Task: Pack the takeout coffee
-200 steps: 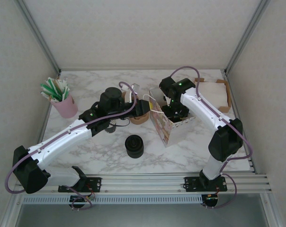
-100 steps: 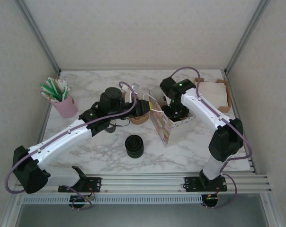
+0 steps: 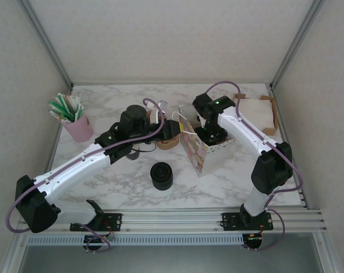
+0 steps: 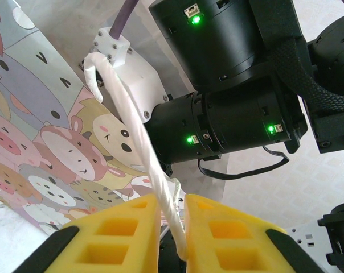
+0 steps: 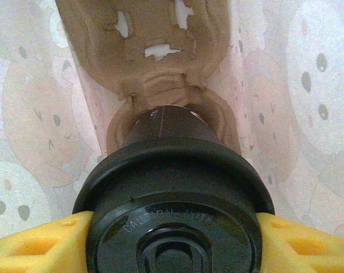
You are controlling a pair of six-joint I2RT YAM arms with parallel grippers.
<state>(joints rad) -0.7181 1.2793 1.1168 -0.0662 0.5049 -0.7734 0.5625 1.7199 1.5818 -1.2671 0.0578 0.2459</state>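
In the left wrist view, the left gripper [image 4: 171, 227] is pinching the white cord handle [image 4: 139, 148] of the bag [image 4: 35, 153] at the bottom centre of the frame. Its yellow fingers [image 4: 118, 233] are standing almost together, with only the cord between them. The cord is running up toward the upper left, across the bag's cartoon-animal side, and the black right arm [image 4: 240, 108] is sitting in the upper right.

In the right wrist view, the right gripper [image 5: 172, 244] is clamping the coffee [image 5: 172, 187] by the rim of its black lid. The jaws are standing fairly wide apart, one pressing each side of the lid at the bottom edge of the frame. The coffee is hanging inside the bag, its dark body pointing at a brown pulp carrier [image 5: 155, 45] at the top of the frame; whether the two are touching cannot be told.

In the top view, a stack of lids [image 3: 161, 175] is standing at lower centre, apart from the bag.
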